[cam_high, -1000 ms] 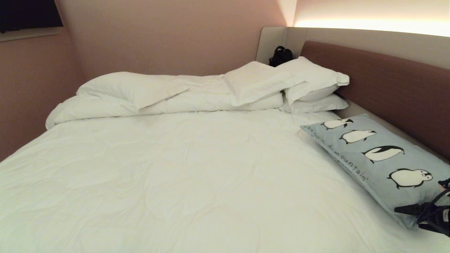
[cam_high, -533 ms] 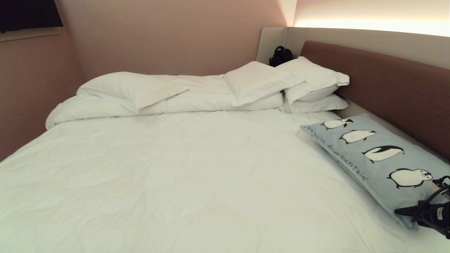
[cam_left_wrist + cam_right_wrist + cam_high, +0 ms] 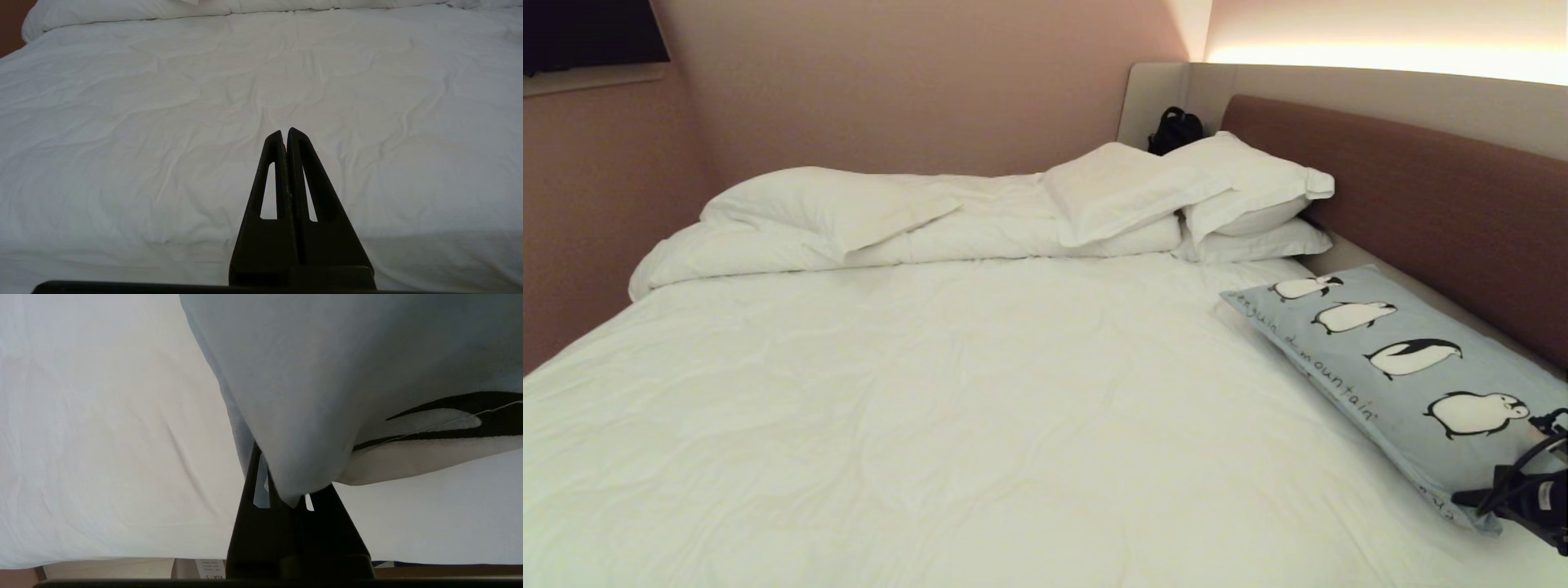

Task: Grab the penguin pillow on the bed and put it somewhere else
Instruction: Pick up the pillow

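The penguin pillow (image 3: 1388, 367) is light blue-grey with a row of black-and-white penguins and dark lettering. It lies at the right side of the bed (image 3: 931, 392), along the brown headboard (image 3: 1421, 196). My right gripper (image 3: 1470, 496) is at the pillow's near corner and is shut on it. In the right wrist view the corner of the pillow (image 3: 310, 375) is pinched between the black fingers (image 3: 249, 490), whose tips are hidden by the fabric. My left gripper (image 3: 284, 132) is shut and empty, held above the white sheet (image 3: 163, 102).
Plain white pillows (image 3: 1127, 192) are stacked at the far right corner, with a black bag (image 3: 1174, 129) behind them. A folded white duvet (image 3: 833, 212) runs along the far edge by the pink wall. The white sheet spreads wide to the left of the penguin pillow.
My right gripper's jaws have closed on the near corner of the penguin pillow. The pillow's near corner has shifted slightly. The left arm has not moved.
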You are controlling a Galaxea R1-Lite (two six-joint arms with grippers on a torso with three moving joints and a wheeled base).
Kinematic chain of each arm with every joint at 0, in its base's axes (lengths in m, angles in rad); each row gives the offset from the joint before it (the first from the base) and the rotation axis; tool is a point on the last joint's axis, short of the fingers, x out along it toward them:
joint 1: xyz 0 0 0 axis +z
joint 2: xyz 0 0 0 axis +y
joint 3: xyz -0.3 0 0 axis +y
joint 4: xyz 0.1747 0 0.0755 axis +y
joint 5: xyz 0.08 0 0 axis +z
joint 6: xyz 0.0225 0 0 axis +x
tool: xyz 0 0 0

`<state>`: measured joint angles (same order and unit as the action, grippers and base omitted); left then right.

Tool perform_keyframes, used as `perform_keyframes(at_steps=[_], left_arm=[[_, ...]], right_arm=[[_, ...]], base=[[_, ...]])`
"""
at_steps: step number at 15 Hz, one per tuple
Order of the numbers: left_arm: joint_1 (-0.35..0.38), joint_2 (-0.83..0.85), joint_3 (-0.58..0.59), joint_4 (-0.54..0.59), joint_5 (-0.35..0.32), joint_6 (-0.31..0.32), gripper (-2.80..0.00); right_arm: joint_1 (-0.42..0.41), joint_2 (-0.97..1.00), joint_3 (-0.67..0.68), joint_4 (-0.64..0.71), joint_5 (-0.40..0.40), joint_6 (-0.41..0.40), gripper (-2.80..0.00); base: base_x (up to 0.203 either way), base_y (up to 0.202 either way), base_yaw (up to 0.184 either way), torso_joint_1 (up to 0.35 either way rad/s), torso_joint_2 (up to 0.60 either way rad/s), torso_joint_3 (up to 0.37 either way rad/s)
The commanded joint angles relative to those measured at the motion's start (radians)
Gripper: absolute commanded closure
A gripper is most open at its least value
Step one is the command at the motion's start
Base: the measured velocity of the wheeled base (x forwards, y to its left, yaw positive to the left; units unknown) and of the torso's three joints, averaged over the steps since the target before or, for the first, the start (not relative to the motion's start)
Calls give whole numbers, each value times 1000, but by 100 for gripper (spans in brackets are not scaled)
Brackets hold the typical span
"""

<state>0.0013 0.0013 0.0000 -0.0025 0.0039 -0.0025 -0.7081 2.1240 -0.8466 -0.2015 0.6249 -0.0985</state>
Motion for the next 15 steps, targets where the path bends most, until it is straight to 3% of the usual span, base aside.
perform_keyframes(at_steps=[1,15], left_arm=[[0,0,0,-1,1,-1,0],[0,0,0,-1,1,-1,0]], right_arm=[[3,-17,9,-1,7,-1,0],[100,-110,96,-1,27,26,0]], base=[[0,0,0,0,0,0],[0,0,0,0,0,0]])
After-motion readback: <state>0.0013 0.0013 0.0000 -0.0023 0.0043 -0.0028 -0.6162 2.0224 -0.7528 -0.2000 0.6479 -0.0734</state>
